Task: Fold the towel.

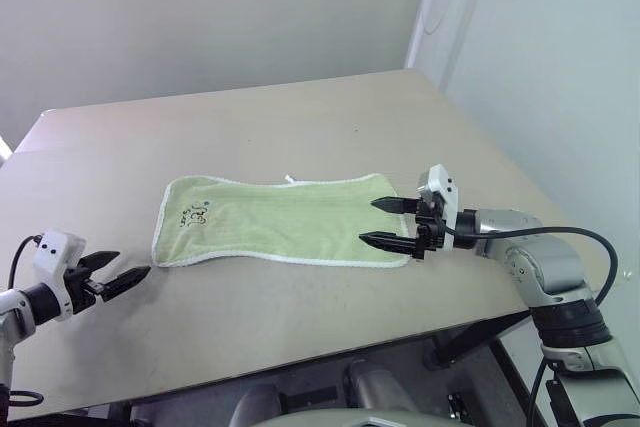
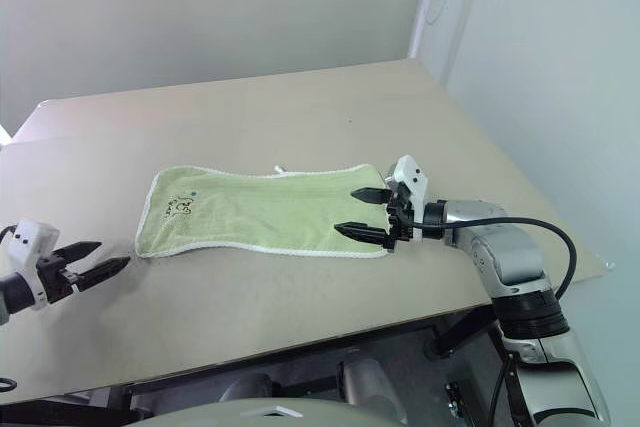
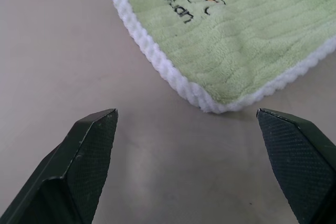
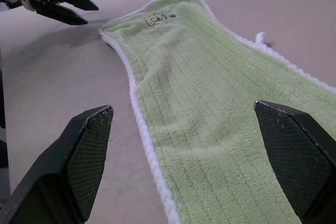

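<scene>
**Towel lies flat, both grippers spread at its two short ends**

Nearest the robot, on its left side, the left gripper (image 1: pixel 112 273) hovers low over the bare tan table (image 1: pixel 300 327), its two black fingers spread apart and holding nothing. It points toward the near left corner of the towel (image 1: pixel 280 222) and stops just short of it; in the left wrist view that corner, with its thick white edging, sits between the two open fingertips (image 3: pixel 94 145) but a little beyond them, not touched.

A little farther in, on the robot's right, the right gripper (image 1: pixel 390 223) is turned sideways to face along the towel. Its fingers are also wide apart and empty, one over the far part and one over the near part of the towel's right short end, hovering at that edge. The right wrist view looks down the whole length of the cloth between the two fingertips (image 4: pixel 89 145).

The towel itself lies spread out, unfolded, across the middle of the table, long side running left to right. It is light yellow-green with a white stitched border. A small dark logo (image 1: pixel 193 214) is printed near its left end, and a small white tag (image 1: pixel 291 180) sticks out from the far long edge.

Beyond the towel the tabletop runs on to a plain pale wall (image 1: pixel 200 7).
</scene>
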You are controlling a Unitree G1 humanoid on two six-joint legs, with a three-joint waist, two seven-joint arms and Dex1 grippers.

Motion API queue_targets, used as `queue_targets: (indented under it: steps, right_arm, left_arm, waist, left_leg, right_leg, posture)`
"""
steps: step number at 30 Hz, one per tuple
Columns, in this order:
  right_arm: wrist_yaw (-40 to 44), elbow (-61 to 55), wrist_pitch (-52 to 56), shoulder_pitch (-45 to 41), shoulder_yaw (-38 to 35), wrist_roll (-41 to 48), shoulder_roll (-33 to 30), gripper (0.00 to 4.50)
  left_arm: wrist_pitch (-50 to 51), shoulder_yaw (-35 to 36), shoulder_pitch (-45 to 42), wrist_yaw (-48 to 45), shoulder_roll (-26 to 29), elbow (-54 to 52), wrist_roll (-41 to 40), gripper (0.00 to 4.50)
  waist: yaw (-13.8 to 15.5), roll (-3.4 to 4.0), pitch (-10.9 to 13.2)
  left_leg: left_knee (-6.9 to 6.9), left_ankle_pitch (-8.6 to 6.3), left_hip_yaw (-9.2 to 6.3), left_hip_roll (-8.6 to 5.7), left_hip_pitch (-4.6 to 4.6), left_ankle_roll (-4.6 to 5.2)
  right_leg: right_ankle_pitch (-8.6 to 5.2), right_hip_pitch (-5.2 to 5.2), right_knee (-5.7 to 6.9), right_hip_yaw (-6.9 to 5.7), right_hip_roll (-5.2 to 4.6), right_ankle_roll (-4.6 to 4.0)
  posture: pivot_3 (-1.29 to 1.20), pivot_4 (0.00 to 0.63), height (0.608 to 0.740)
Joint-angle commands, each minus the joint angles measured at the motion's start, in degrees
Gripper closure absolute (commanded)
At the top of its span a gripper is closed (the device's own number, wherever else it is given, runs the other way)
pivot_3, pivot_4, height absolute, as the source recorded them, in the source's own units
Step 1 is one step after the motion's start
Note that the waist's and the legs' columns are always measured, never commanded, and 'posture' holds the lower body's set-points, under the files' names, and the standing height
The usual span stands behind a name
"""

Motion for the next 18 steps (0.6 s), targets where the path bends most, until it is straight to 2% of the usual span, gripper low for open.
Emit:
queue_targets:
  steps: [1, 7, 18]
  right_arm:
    - [-0.03, -1.74, -0.66, -0.90, 0.07, 0.35, 0.23, 0.00]
    - [-1.84, -2.10, -1.34, -0.57, 0.01, 0.38, 1.94, 0.00]
    - [-1.67, -2.28, -2.47, 0.81, 1.25, -1.66, 0.69, 0.00]
  left_arm:
    - [-0.88, 0.37, -1.29, 0.33, 0.49, -0.31, 0.20, 0.03]
    - [-0.59, 0.06, -3.68, 0.24, 0.06, 0.35, -0.34, 0.03]
    - [-1.73, -2.28, -5.00, 0.21, -0.11, 1.16, 1.54, 0.03]
  waist:
    - [0.00, 0.00, 0.00]
    - [0.00, -0.01, -0.01]
    - [-0.07, -0.01, -0.01]
  left_leg:
    - [0.01, 0.00, 0.00, 0.00, 0.01, 0.00]
    - [0.03, 0.00, 0.00, 0.00, 0.02, 0.00]
    - [0.02, 0.00, 0.01, 0.00, 0.02, 0.01]
  right_leg:
    - [0.00, 0.00, 0.00, 0.00, 0.00, 0.00]
    - [0.00, 0.01, 0.00, -0.01, 0.01, 0.00]
    - [0.00, 0.02, 0.01, 0.00, 0.01, 0.00]
  posture:
    - [0.00, 0.000, 0.740]
    - [0.00, 0.000, 0.740]
    - [0.00, 0.000, 0.740]
